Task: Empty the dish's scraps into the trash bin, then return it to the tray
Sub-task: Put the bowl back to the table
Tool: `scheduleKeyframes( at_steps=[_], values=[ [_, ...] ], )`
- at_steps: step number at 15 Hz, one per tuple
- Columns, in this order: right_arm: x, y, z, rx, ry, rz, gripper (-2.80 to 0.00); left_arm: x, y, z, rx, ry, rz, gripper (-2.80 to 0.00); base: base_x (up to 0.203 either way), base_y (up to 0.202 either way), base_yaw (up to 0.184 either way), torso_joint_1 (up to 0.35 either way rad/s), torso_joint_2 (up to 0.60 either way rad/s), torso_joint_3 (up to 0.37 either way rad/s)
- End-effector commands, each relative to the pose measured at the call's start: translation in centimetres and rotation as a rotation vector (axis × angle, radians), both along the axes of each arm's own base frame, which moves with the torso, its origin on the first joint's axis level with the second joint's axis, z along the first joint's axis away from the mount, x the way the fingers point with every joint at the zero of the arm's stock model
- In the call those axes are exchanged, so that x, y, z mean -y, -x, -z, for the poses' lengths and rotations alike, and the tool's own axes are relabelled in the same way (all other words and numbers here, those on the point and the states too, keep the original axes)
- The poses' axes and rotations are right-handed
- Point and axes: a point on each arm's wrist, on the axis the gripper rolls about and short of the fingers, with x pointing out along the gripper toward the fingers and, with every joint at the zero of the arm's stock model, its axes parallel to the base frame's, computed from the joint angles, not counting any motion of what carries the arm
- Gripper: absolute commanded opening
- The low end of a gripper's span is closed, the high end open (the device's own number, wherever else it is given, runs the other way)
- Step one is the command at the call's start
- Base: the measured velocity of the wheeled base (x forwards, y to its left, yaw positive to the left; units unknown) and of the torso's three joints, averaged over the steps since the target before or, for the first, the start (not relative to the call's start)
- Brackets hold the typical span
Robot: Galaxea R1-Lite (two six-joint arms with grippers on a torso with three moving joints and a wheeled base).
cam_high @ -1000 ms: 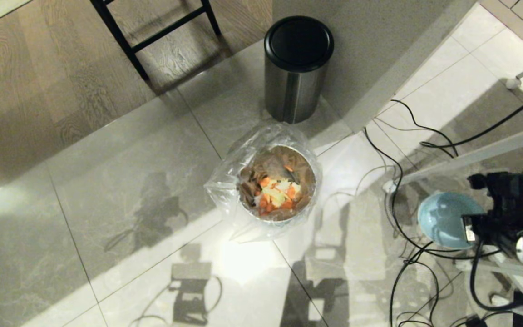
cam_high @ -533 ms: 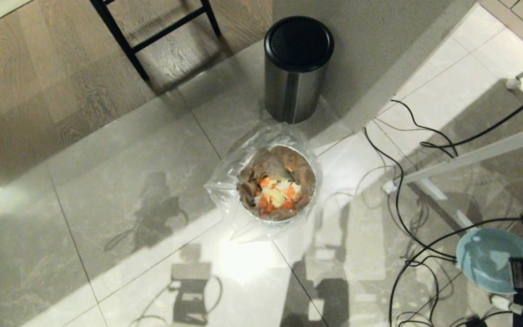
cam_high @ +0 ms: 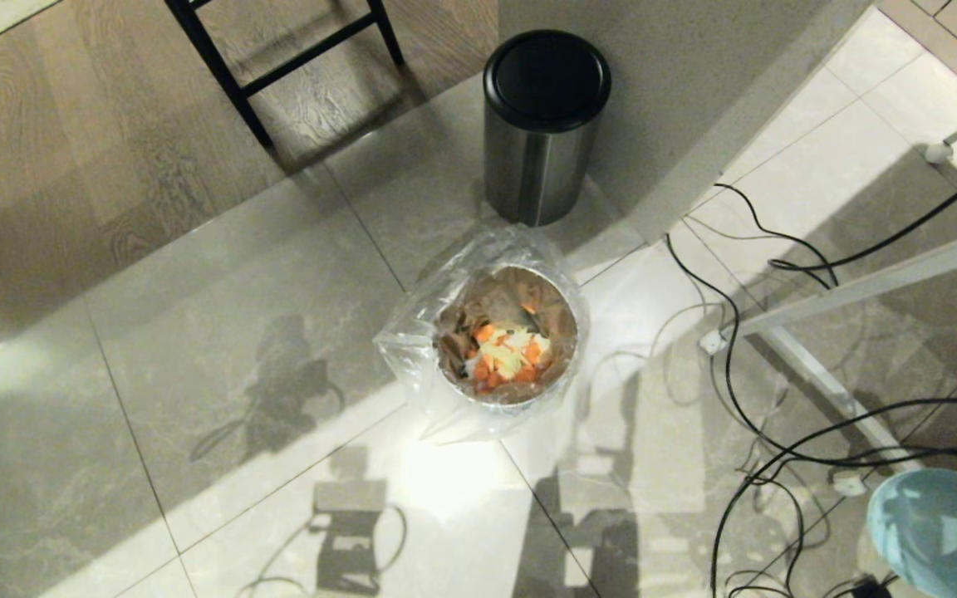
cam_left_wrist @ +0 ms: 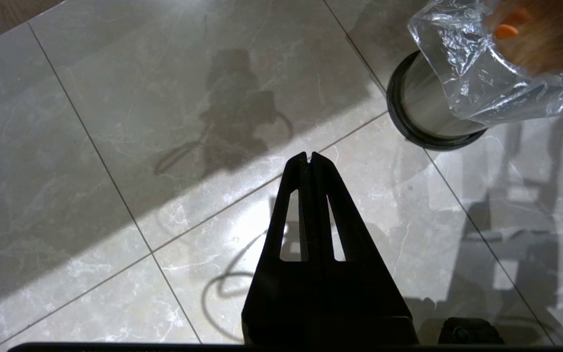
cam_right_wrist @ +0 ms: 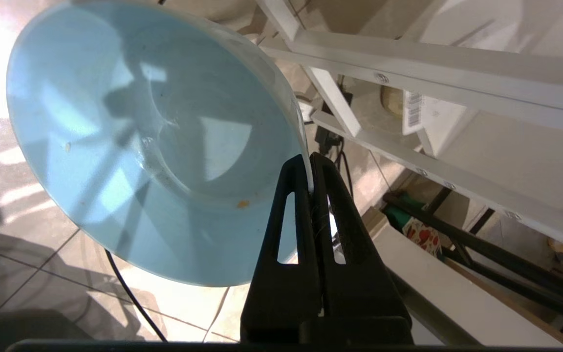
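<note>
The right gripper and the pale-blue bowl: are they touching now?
Touching. In the right wrist view the right gripper is shut on the rim of the pale-blue bowl, one finger on each side, with no gap visible.

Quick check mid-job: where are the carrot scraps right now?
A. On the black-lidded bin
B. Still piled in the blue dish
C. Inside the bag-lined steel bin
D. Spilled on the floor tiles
C: the scraps lie inside the bag-lined trash bin, while the dish, pinched at its rim by the right gripper, holds only a crumb or two.
</note>
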Motion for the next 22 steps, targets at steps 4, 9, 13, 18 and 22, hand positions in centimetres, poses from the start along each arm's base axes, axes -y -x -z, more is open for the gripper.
scheduleKeyframes(
  at_steps=[4,9,13,18,22],
  values=[
    [0.1,1.4,-0.7,0.049,0.013,-0.011,-2.8,0.0,0.0,0.0,-0.001,0.001,0.0,-2.8,0.0,0.0,0.0,0.0,0.0,0.0],
    [-0.1,4.3,-1.0,0.068,0.05,-0.059,-2.8,0.0,0.0,0.0,0.001,0.001,0.0,-2.8,0.0,0.0,0.0,0.0,0.0,0.0],
    [-0.8,7.4,-0.4,0.082,0.07,-0.11,-2.8,0.0,0.0,0.0,0.0,0.001,0.0,-2.8,0.0,0.0,0.0,0.0,0.0,0.0],
    [-1.7,11.0,0.3,0.124,0.111,-0.317,-2.8,0.0,0.0,0.0,0.001,0.001,0.0,-2.8,0.0,0.0,0.0,0.0,0.0,0.0],
    [-1.7,12.1,0.4,0.226,0.144,-0.385,-2.8,0.0,0.0,0.0,-0.001,0.001,0.0,-2.8,0.0,0.0,0.0,0.0,0.0,0.0]
  ],
)
